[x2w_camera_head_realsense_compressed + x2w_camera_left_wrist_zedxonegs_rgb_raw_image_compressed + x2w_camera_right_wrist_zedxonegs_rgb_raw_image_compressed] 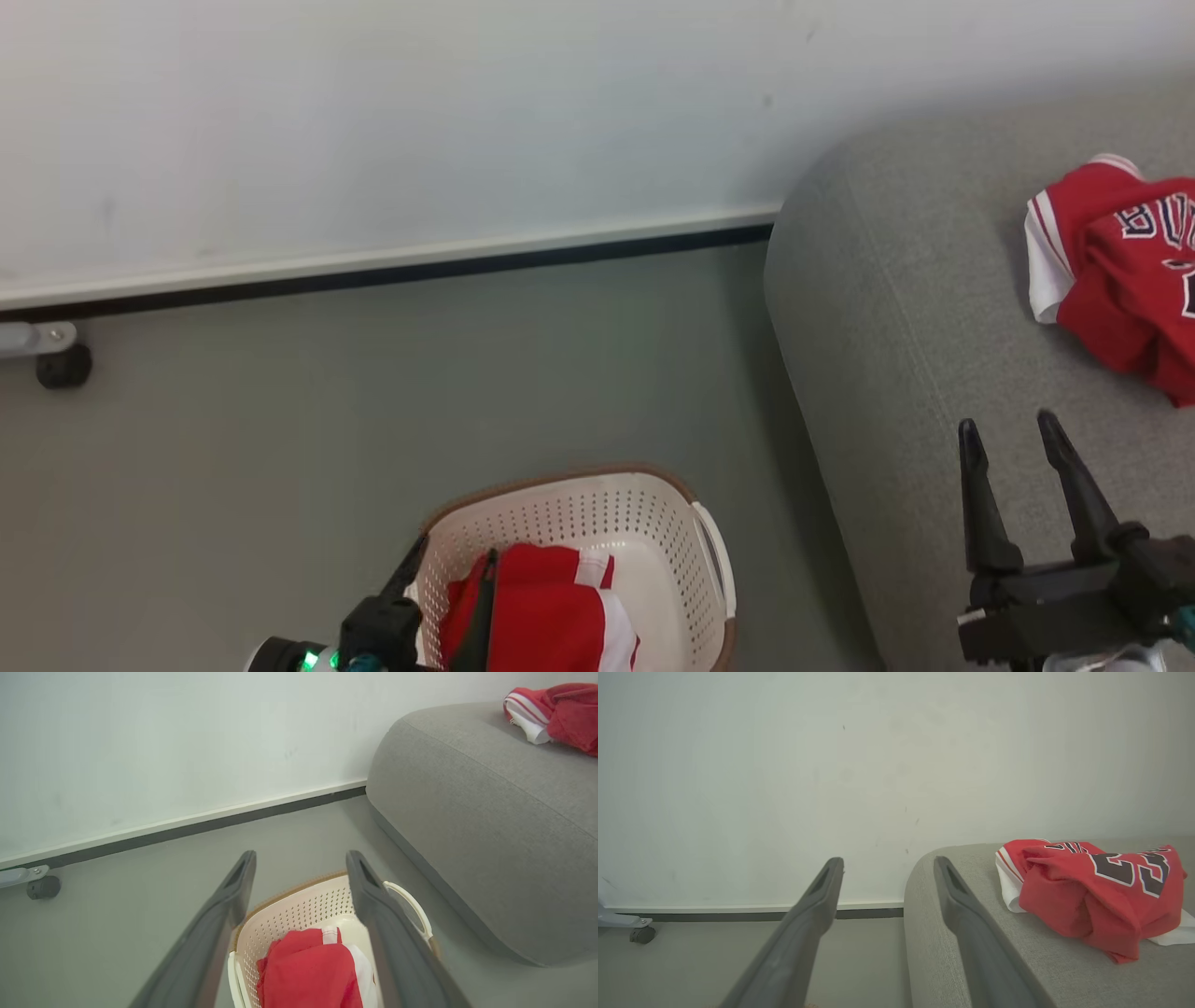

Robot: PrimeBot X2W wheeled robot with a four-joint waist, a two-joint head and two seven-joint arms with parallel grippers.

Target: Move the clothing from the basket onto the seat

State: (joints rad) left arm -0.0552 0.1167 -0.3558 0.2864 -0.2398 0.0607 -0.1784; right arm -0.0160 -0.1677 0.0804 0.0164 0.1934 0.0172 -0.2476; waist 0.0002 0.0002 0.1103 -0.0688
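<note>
Head view: the clothing (541, 607) in the basket (597, 478) looks soft, light, floppy, best pinched at its bunched top; left gripper (456, 551) and right gripper (1006, 425) both gape wide, empty

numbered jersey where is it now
The jersey lies crumpled on the grey sofa, at the head view's right edge, beyond the right gripper.

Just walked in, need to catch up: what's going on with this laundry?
A robot is emptying a basket onto a grey sofa. One jersey lies on the sofa; another red garment is in the basket on the floor. Its left pincer is open over that garment, its right pincer open and empty over the sofa.
</note>
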